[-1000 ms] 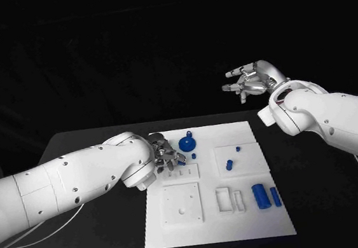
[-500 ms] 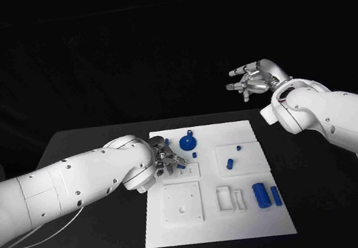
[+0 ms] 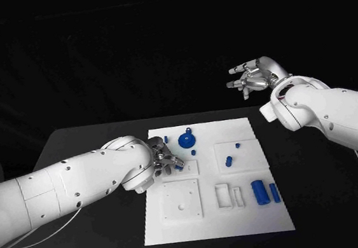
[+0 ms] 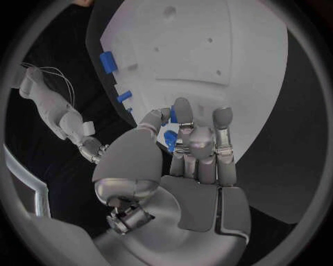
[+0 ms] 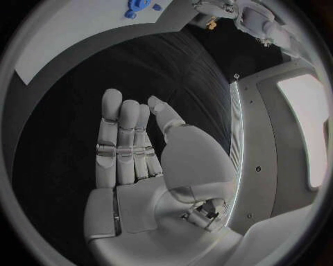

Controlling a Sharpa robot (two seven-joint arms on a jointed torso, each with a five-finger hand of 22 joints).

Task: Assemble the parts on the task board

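The white task board (image 3: 216,224) lies in the middle of the black table. My left hand (image 3: 163,158) hovers over its left side and pinches a small blue part (image 3: 179,168) between thumb and fingers above a slotted white block (image 3: 187,170). The same hand (image 4: 191,160) and blue part (image 4: 171,139) appear in the left wrist view. A blue gear-like part (image 3: 186,139) lies just beyond the hand. Two blue cylinders (image 3: 259,192) lie on the board's right side. My right hand (image 3: 253,77) is raised beyond the board's far right corner, fingers apart, holding nothing; its fingers (image 5: 119,145) are partly bent.
A square white plate (image 3: 181,205) and a white frame (image 3: 227,197) sit on the near half of the board. Small blue pieces (image 3: 228,160) rest on a raised white block at the right. Bare black table (image 3: 87,242) surrounds the board.
My left hand has carried the small blue part a little toward me, over the slotted block. The right hand has stayed raised in about the same place.
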